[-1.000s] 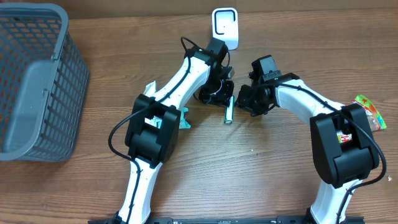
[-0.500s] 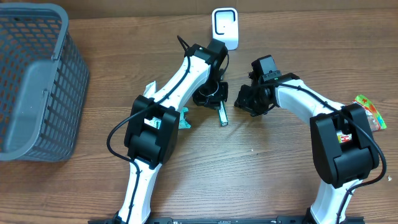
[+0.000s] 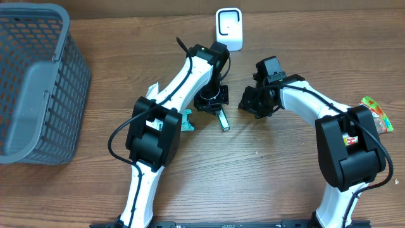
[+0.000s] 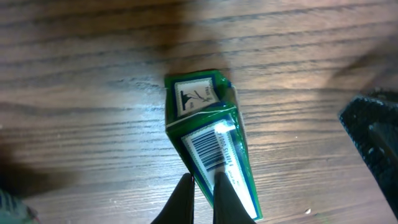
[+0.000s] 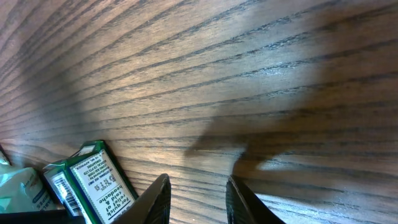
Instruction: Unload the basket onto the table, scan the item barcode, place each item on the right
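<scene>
Your left gripper [image 4: 204,193] has its jaws closed and empty against the small green box [image 4: 210,134], low by the desk [image 4: 74,124], the right gripper [image 5: 198,202] part open and empty; it looks light, crushable card, so pinch stiff edges gently.

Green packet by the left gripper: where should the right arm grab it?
The free end with the small white label, opposite the left gripper fingertips, coming from the right. The green packet is thin and flat, so close across its faces, clear of the barcode.
</scene>
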Tool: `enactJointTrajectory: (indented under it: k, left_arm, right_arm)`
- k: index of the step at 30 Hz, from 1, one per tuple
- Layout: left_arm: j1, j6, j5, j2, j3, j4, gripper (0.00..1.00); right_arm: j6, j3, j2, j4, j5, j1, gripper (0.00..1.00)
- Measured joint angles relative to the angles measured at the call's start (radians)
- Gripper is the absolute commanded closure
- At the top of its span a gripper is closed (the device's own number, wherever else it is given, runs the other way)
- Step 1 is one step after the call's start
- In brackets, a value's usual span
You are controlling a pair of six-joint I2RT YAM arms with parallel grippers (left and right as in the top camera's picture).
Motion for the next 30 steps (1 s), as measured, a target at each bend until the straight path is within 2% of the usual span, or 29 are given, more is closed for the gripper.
enactJointTrajectory:
  k: [2,6,11,19,25,30]
  left_arm:
    - [0.000,-0.032,0.000,0.000,0.000,0.000,0.96]
    - [0.001,-0.058,0.003,0.000,0.000,0.007,0.96]
    - [0.027,-0.049,0.013,0.001,0.018,0.019,0.96]
    - [0.149,0.034,0.039,0.008,0.177,-0.037,0.96]
    - [0.153,0.035,0.089,0.008,0.168,-0.053,0.96]
    - [0.118,0.000,0.132,0.008,0.090,-0.021,0.96]
  right_arm:
    - [0.000,0.000,0.000,0.000,0.000,0.000,0.68]
    - [-0.009,0.000,0.000,0.019,-0.016,0.000,0.57]
    - [-0.054,0.000,0.000,0.054,-0.068,0.001,0.55]
    - [-0.114,0.000,0.000,0.076,-0.135,0.021,0.55]
    - [-0.126,0.000,0.000,0.079,-0.147,0.058,0.55]
    - [-0.134,0.000,0.000,0.078,-0.143,0.072,0.67]
